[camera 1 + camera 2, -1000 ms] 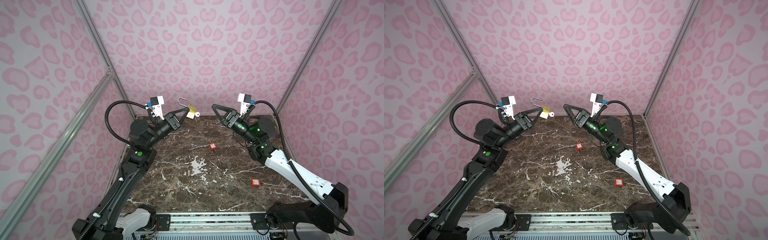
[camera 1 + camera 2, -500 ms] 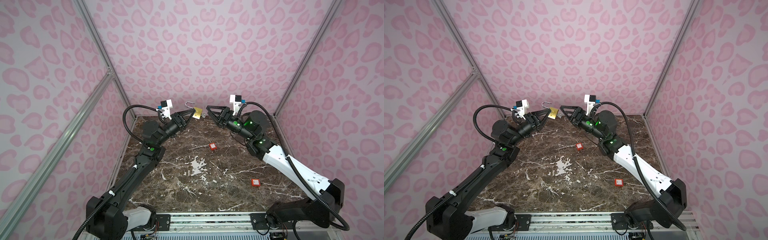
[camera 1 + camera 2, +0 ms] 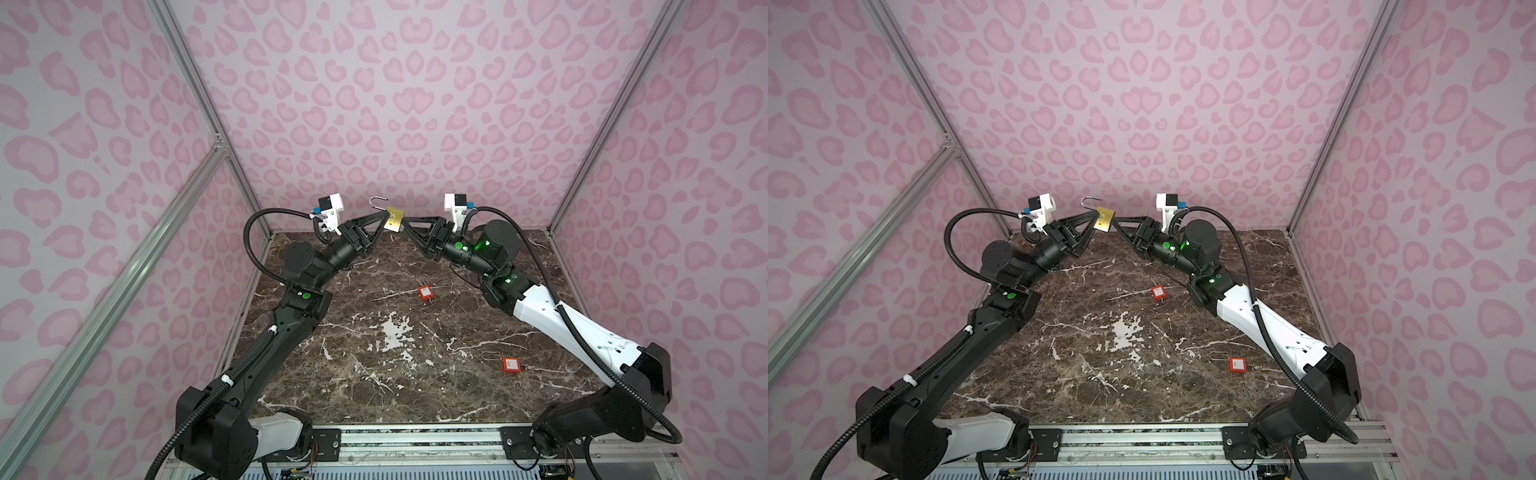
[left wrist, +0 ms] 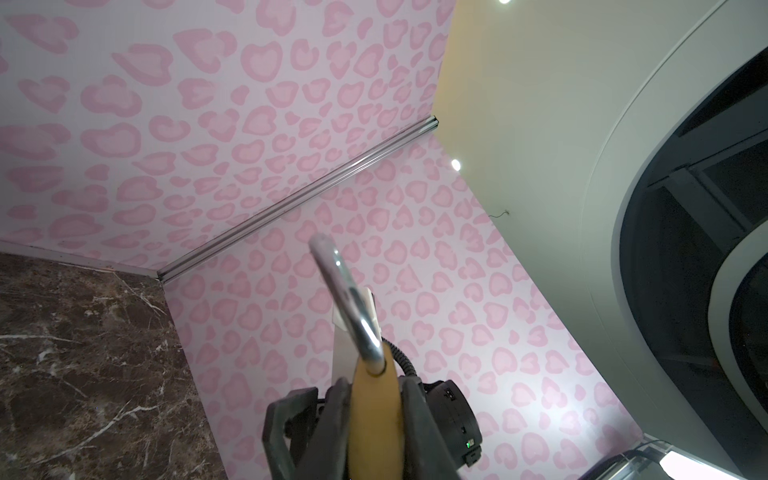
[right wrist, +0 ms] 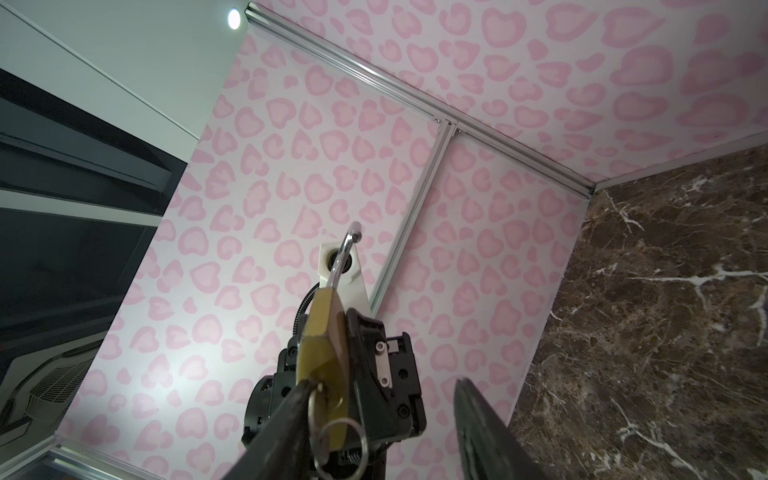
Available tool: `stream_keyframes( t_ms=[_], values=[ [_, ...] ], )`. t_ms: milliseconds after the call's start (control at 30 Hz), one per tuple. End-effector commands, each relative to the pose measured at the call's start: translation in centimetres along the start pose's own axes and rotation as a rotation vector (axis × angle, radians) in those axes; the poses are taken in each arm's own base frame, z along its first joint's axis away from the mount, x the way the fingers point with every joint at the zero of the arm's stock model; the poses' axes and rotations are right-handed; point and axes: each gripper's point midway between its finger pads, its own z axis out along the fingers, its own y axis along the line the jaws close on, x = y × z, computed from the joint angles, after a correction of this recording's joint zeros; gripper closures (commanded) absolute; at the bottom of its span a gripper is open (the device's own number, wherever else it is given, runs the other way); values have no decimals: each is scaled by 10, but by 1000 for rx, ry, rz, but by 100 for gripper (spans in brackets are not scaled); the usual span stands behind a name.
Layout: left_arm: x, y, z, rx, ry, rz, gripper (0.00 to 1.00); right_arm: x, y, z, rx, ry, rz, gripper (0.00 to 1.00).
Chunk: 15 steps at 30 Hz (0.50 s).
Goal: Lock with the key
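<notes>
Here: left hand [image 3: 385,215] clamps padlock [image 3: 395,220]; right hand [image 3: 405,221] jaws apart beside key [image 5: 318,400], half hidden.

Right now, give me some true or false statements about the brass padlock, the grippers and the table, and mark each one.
The left gripper clamps the brass padlock. True.
The padlock's shackle is closed. False: it stands open, one end free.
A key with a ring sits in the padlock's body. True.
The right gripper is shut on the key. False: its jaws stand apart on either side of it.
The brass padlock rests on the marble table. False: it is held up in the air.
One red padlock and another lie on the table. True.
</notes>
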Motion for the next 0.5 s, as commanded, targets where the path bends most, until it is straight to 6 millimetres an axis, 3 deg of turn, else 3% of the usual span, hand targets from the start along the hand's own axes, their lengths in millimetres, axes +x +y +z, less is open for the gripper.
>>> stream_keyframes(
  t_ms=[0,200,467],
  values=[
    [4,-9,1,56,18,12,97,3,10,2,-51,19,-27,46],
    [4,-6,0,52,15,10,97,-6,10,-4,-64,-38,-24,35],
    [6,0,0,59,14,-4,97,-20,14,-24,-116,-141,-16,36]
  ],
)
